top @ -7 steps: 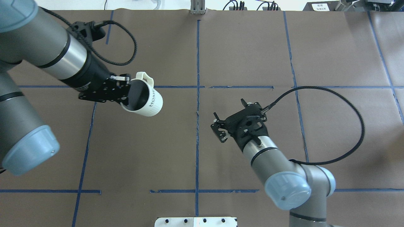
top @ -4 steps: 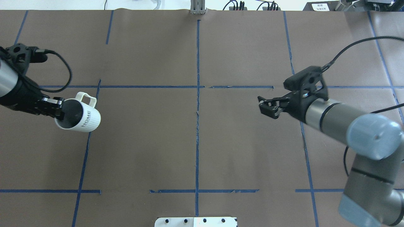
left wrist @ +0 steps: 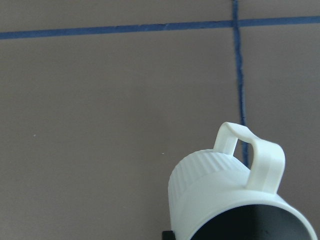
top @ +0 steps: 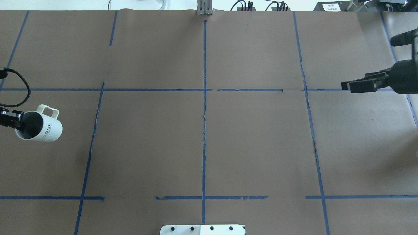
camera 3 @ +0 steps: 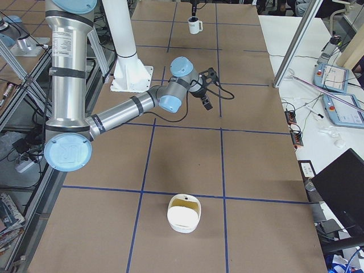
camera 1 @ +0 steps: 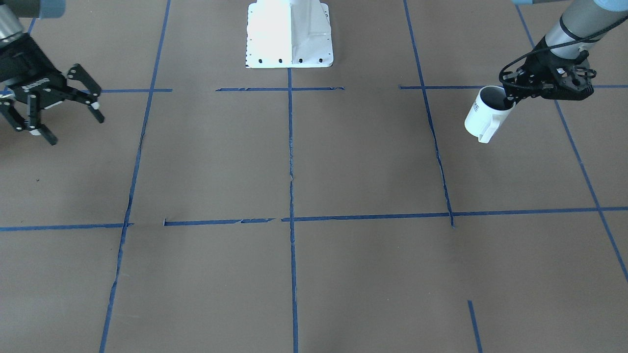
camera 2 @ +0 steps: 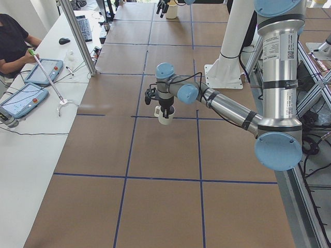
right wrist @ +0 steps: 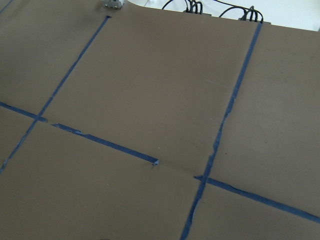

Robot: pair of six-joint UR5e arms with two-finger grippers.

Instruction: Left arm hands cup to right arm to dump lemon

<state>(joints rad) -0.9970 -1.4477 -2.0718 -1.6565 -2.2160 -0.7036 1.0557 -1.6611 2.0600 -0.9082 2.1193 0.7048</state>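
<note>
While in left hand (camera 1: 509, 97), cup (camera 1: 483, 116) upright.

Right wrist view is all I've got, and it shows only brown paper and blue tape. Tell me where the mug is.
Observer: The mug is far out on the robot's left side of the table, pinched at its rim by the left gripper.
Operator: Report my right gripper's state.
Observer: The right gripper is open and empty, at the opposite end.
Operator: Check the mug for the lemon.
Observer: No lemon shows; from overhead the mug's inside only looks dark.
</note>
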